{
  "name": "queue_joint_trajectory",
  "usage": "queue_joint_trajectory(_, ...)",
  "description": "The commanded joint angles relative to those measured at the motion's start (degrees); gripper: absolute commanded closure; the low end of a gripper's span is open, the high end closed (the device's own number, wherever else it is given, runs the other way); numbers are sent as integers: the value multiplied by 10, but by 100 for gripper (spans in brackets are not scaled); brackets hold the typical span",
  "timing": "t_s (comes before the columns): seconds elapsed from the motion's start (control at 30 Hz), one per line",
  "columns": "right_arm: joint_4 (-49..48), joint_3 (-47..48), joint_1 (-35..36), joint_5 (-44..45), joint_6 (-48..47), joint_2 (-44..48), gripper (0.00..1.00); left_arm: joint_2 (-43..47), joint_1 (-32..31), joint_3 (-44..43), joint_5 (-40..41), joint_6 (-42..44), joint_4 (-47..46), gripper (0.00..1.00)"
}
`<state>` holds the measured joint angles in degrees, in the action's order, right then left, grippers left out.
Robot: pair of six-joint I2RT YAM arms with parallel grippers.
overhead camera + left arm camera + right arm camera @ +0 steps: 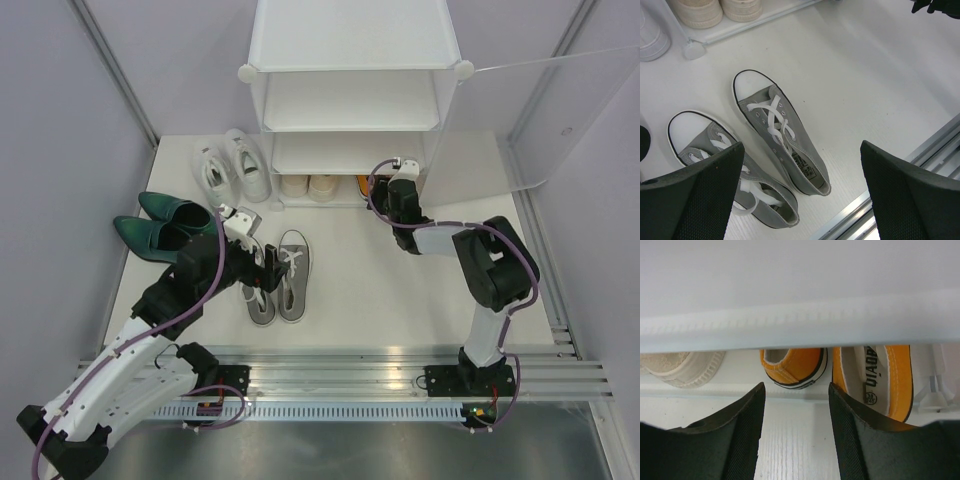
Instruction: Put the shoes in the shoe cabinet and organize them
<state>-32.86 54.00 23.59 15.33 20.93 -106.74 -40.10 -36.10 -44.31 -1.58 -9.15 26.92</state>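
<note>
White table [400,300]: my left gripper [801,150] hangs wide open, empty, above 2 grey shoes [782,135]; best pinch 1 heel rim squarely. My right gripper [796,390], part-open, empty, faces orange shoes [795,365] inside the cabinet [355,30].

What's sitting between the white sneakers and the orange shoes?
The cream pair sits between the white sneakers and the orange shoes, on the bottom shelf of the shoe cabinet. The top view shows it best.
</note>
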Motion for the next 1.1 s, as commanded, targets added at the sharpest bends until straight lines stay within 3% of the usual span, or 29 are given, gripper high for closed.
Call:
queue_joint_trajectory(0.0,-50,33,3,8,-14,-23,42,0,-1,-22,3,13,-10,0)
queue_joint_trajectory(0.43,-84,56,10,18,-16,-76,44,-2,-1,-22,-3,13,-10,0)
queue_joint_trajectory(0.7,-97,66,12,-10,-7,-79,60,0,-1,-21,-2,13,-10,0)
queue_joint_trajectory(1.07,-99,82,16,-53,6,-86,63,1,-1,-21,-3,13,-10,0)
